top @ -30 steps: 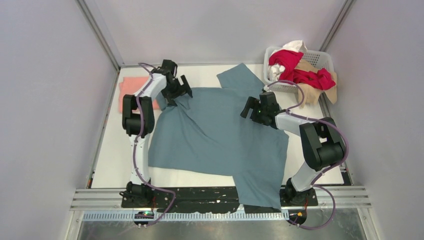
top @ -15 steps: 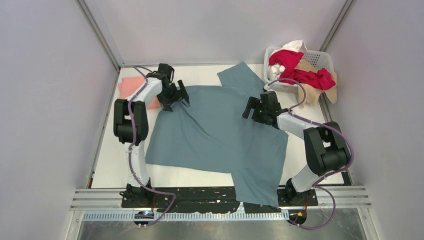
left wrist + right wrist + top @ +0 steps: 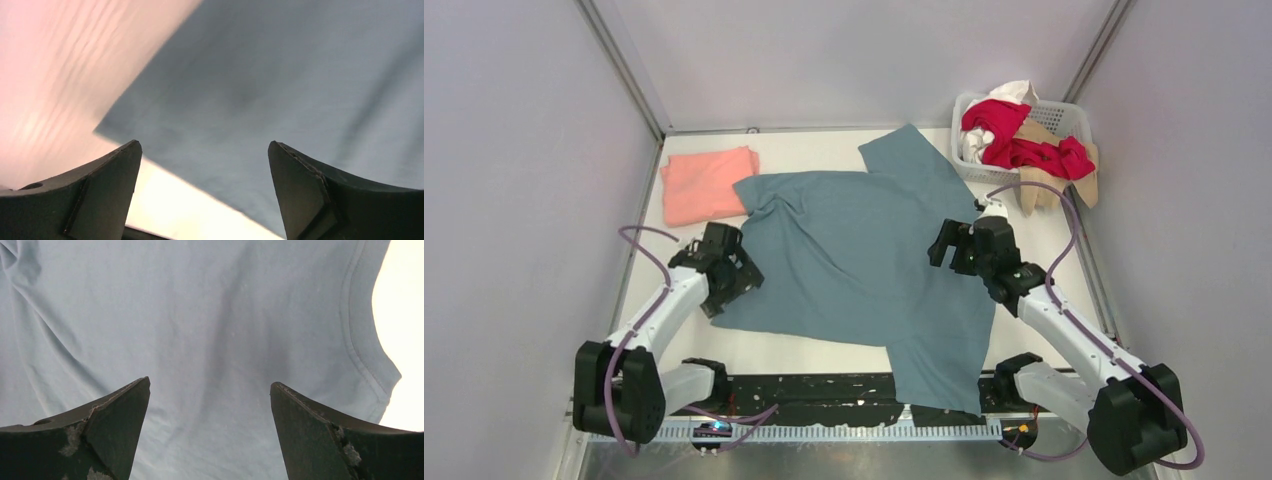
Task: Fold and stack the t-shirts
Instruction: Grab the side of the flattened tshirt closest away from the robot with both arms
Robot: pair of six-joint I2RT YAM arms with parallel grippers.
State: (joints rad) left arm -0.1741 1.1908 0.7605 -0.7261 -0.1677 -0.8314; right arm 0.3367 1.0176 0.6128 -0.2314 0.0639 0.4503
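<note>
- The left tool (image 3: 729, 275), jaws wide and empty, hovered at the near-left corner of the blue-grey t-shirt (image 3: 854, 260); the cloth lay to its right.
- The shirt sprawled across the desk (image 3: 794, 352), one end draped over the near edge.
- The right tool (image 3: 954, 248), equally wide and empty, hovered above its right edge.

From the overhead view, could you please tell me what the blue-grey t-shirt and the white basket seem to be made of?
The blue-grey t-shirt looks like soft, matte knit cloth, probably cotton jersey: it creases loosely and has a stitched hem. The white lattice basket looks like rigid moulded plastic, judging by its even openwork wall.
</note>
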